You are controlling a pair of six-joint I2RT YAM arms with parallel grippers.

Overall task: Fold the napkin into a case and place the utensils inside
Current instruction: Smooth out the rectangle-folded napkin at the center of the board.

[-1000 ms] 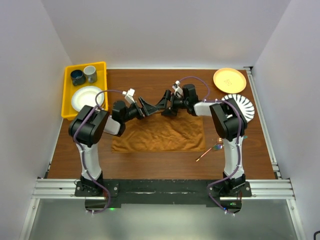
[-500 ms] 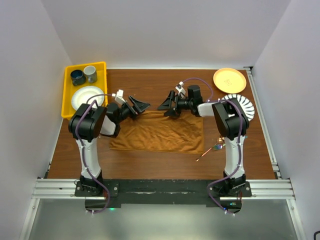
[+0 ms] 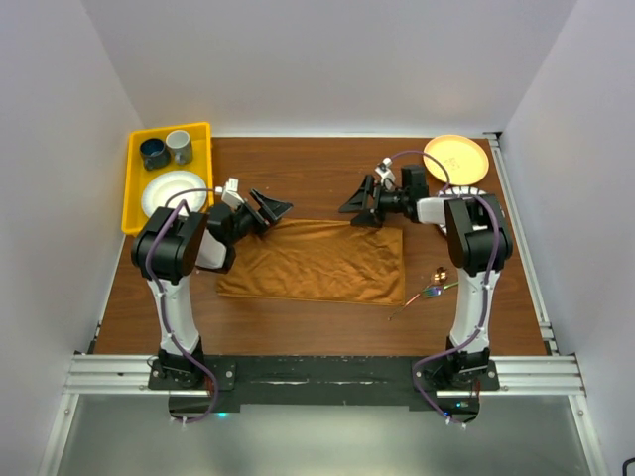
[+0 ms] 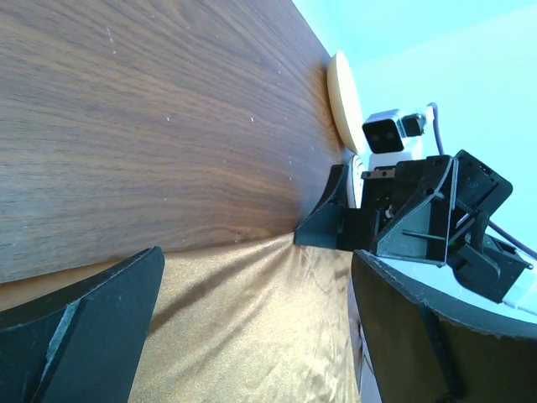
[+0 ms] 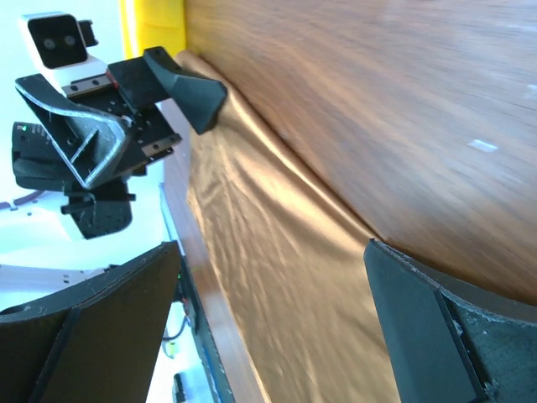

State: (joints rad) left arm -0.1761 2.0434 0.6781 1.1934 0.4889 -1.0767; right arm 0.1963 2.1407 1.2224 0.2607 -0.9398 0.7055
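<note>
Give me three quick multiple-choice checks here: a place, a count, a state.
1. Cups in the yellow tray: A one; B four; C two.
2. The utensils lie: A on the table, right of the napkin; B on the napkin; C in the yellow tray.
3. Both arms' jaws: A shut on the napkin; B open, empty; C shut on utensils.
C, two stand at its far end; A, they rest on bare wood beside the cloth; B, both wrist views show wide gaps.
</note>
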